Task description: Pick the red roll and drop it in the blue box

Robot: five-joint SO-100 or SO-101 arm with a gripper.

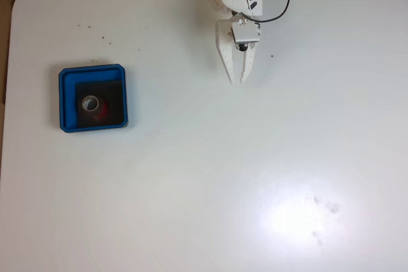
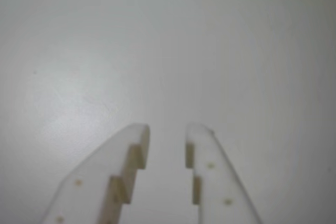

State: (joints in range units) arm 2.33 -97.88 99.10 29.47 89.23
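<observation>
Roll [image 1: 91,104] inside box [image 1: 93,97], resting on the black floor near its middle: drop seemingly done. Gripper [image 1: 237,81] well apart, near table [image 1: 204,189] top edge in fixed view, fingers [image 2: 137,148] slightly spread, pinching nothing, likely parked clear.

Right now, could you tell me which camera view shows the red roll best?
The fixed view shows it best: the red roll lies inside the blue box, its pale centre visible. The wrist view gives nothing of the roll, just the empty claw over bare white table.
</observation>
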